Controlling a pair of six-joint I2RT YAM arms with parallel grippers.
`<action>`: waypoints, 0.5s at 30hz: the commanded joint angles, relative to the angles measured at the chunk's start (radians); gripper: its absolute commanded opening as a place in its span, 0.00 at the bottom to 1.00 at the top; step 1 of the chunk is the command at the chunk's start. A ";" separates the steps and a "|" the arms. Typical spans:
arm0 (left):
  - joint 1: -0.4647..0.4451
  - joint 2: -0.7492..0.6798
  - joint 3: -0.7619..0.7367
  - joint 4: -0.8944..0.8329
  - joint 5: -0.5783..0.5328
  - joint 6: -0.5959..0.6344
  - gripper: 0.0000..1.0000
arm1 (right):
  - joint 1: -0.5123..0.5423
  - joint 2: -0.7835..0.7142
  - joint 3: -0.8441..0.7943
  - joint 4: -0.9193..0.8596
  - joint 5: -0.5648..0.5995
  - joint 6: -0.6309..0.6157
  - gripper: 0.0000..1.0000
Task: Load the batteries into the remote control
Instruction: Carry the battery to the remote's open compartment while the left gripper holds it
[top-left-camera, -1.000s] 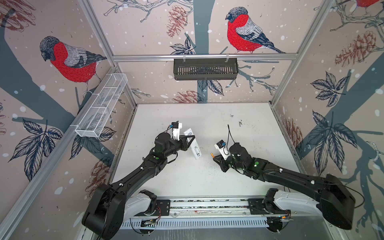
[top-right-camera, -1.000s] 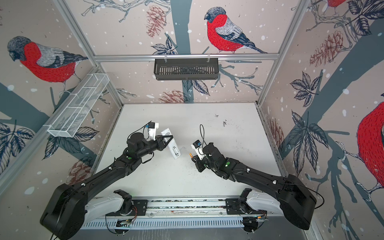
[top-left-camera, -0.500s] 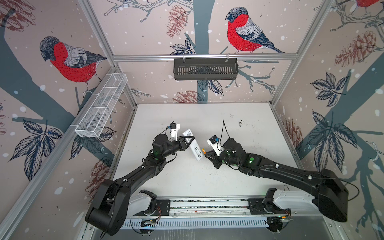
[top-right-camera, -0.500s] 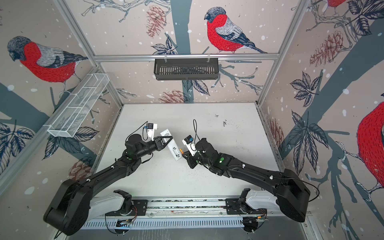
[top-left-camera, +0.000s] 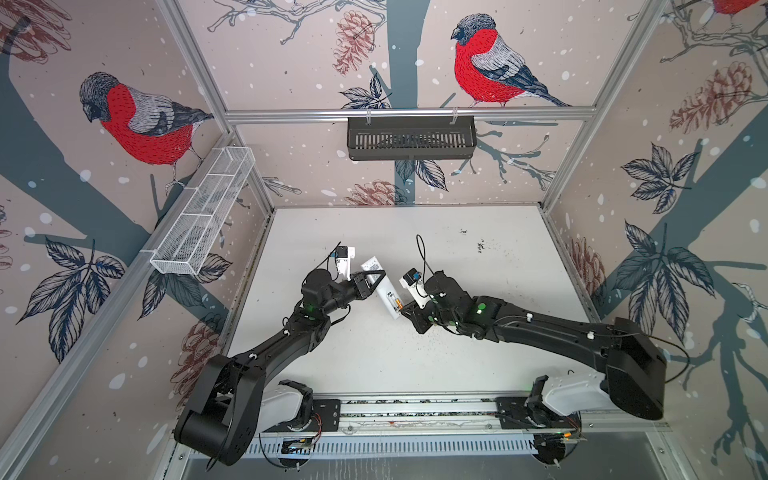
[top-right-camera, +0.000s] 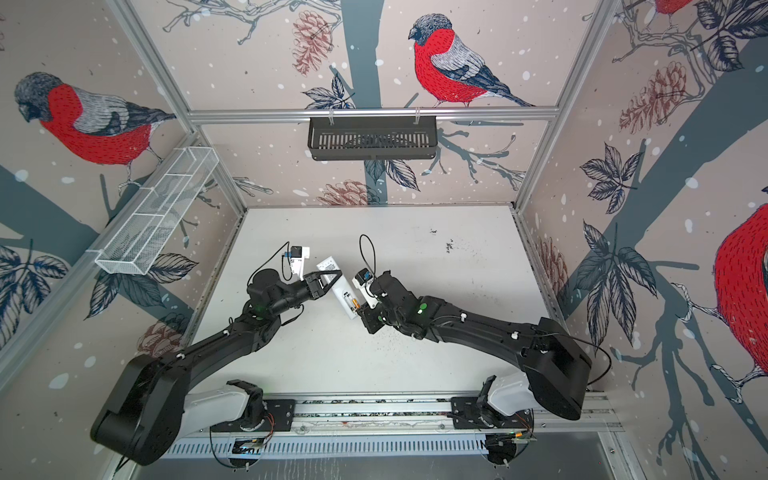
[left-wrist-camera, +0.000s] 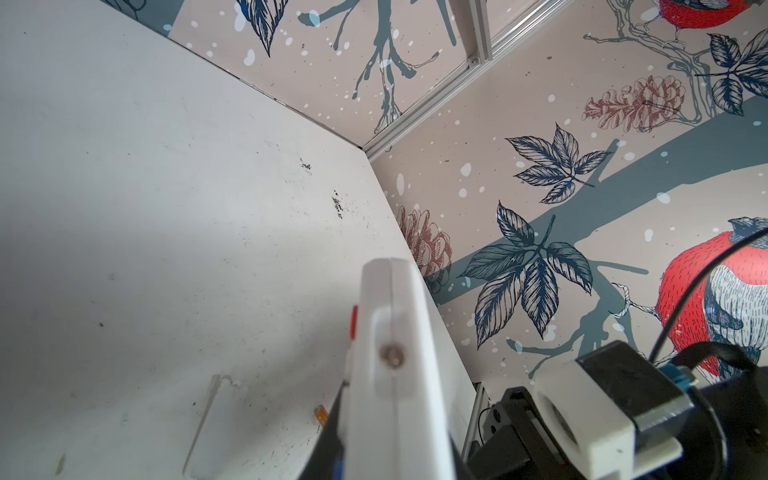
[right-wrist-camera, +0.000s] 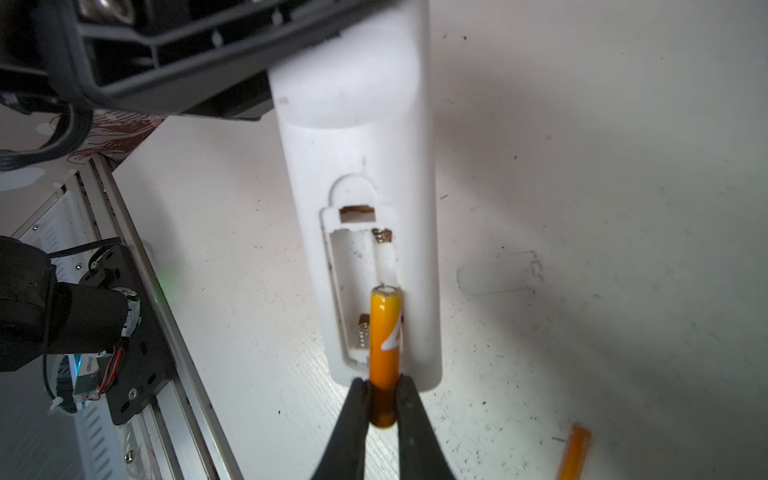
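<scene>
gripping one orange battery (right-wrist-camera: 386, 332) by its tail in the closed right jaws, nose poised over the open battery bay (right-wrist-camera: 355, 266). clamping the remote control (right-wrist-camera: 353, 153) in the closed left jaws, white back up, apparently tilted off the counter (right-wrist-camera: 582, 166). to seat well: line up along the empty channel, push the nose against the far spring (right-wrist-camera: 382, 236) first, then press the tail down flat before releasing. worth checking polarity. leave the second battery (right-wrist-camera: 575, 453) on the counter for afterwards.
</scene>
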 joint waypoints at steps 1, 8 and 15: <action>0.007 0.002 0.000 0.070 0.009 -0.011 0.00 | 0.005 0.019 0.026 -0.047 0.045 0.030 0.16; 0.017 0.025 -0.004 0.095 0.026 -0.033 0.00 | 0.014 0.044 0.077 -0.087 0.078 0.027 0.16; 0.022 0.030 -0.008 0.101 0.026 -0.034 0.00 | 0.017 0.065 0.112 -0.110 0.077 0.025 0.16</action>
